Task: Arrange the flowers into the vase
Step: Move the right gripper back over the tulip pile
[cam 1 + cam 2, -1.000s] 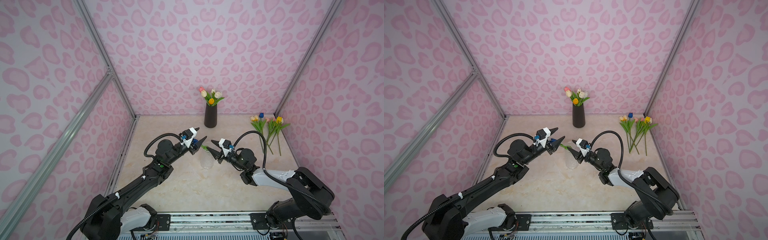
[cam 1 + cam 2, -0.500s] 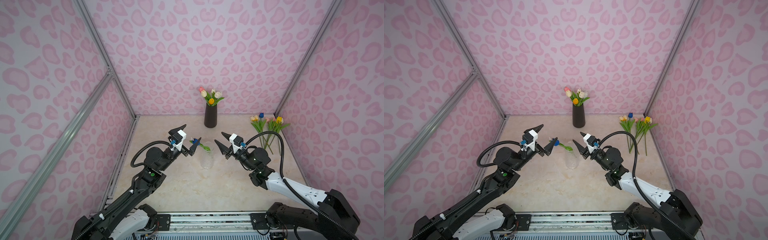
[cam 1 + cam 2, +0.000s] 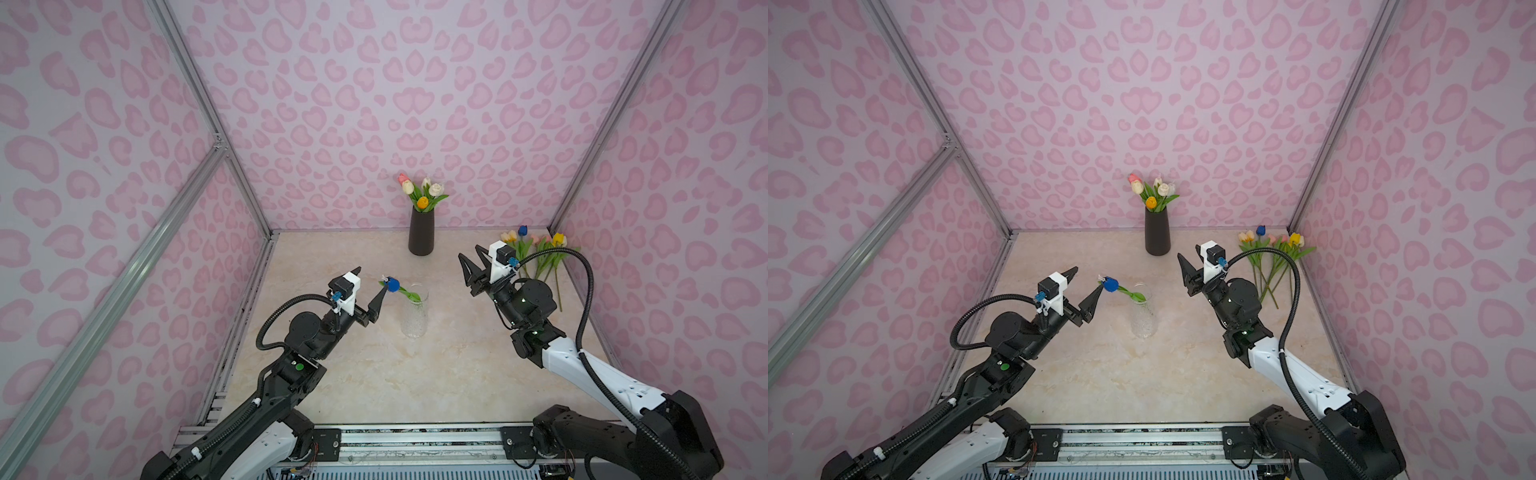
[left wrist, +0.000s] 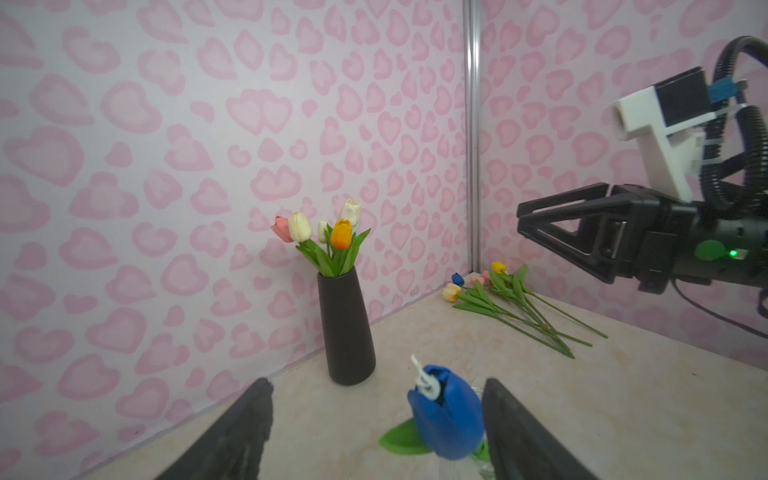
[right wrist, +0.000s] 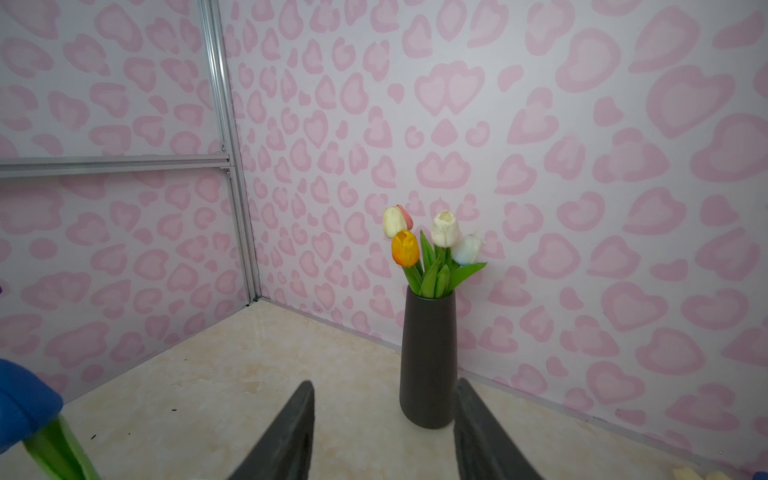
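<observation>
A clear glass vase [image 3: 414,313] [image 3: 1143,318] stands mid-table with one blue tulip [image 3: 392,284] [image 3: 1111,285] leaning out of it to the left. My left gripper [image 3: 368,286] [image 3: 1084,284] [image 4: 374,415] is open just left of it. The blue tulip [image 4: 446,411] head sits just beyond the jaws, close beside one finger. My right gripper [image 3: 469,254] [image 3: 1188,253] [image 5: 384,415] is open and empty, right of the glass vase and raised. Loose flowers [image 3: 536,253] [image 3: 1273,257] [image 4: 511,303] lie at the back right.
A black vase [image 3: 421,232] [image 3: 1157,232] [image 4: 347,328] [image 5: 428,357] with pink, cream, white and orange tulips stands against the back wall. Pink patterned walls close in the left, back and right. A metal rail [image 3: 415,436] runs along the front edge.
Both grippers have drawn back from over the glass vase, the left one to the left, the right one to the right. The left jaws have widened, and the blue tulip stays in the glass vase.
</observation>
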Robot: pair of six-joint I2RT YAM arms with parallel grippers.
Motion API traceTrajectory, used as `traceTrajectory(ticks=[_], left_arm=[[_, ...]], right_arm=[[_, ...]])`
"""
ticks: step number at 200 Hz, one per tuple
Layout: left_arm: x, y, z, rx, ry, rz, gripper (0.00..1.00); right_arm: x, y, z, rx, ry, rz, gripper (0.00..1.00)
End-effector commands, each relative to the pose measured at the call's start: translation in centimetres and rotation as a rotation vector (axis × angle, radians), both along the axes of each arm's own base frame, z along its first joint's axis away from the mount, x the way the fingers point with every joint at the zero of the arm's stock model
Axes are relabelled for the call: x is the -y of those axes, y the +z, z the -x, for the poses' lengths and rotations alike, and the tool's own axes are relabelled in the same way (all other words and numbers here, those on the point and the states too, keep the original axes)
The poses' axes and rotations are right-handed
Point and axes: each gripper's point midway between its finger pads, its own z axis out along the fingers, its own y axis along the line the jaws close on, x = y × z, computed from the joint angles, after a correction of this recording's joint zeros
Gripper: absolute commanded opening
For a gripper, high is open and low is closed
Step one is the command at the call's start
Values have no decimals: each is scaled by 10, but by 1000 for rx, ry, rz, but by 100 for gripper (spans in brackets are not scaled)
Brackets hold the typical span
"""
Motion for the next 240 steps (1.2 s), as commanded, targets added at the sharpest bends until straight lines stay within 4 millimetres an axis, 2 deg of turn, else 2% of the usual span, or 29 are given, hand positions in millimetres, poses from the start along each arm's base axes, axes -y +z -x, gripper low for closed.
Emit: traceTrajectory(ticks=[1,27,39,65,85,105,161,180,206,229,240], left_arm=[[-27,6,-12,-7,135,92,79],[-49,-2,-34,-76,233,152,77],[-51,-10,-46,-125,234,162,75],[-24,-26,-60,-193,146,88,74],[-1,-33,-62,-211,119,34,73],[21,-31,-61,-206,84,-8,73],[56,-18,-70,-227,-31,15,73],[51,-22,-73,-228,5,9,73],[29,-14,-65,-178,86,21,74],[14,-7,-50,-111,111,12,76],[5,-7,-45,-95,136,14,77]], right_arm=[[2,0,1,-7,3,-47,53],[10,3,3,10,-24,-78,54],[12,6,5,15,-26,-83,54],[15,5,7,15,-41,-73,54],[18,4,7,9,-56,-69,54],[18,4,7,5,-59,-47,55],[18,1,5,-3,-65,-47,55],[24,-1,3,-19,-103,-46,55],[42,3,-3,-60,-180,-13,56],[86,-3,-27,-198,-316,-50,61],[110,-20,-46,-331,-363,-73,62]])
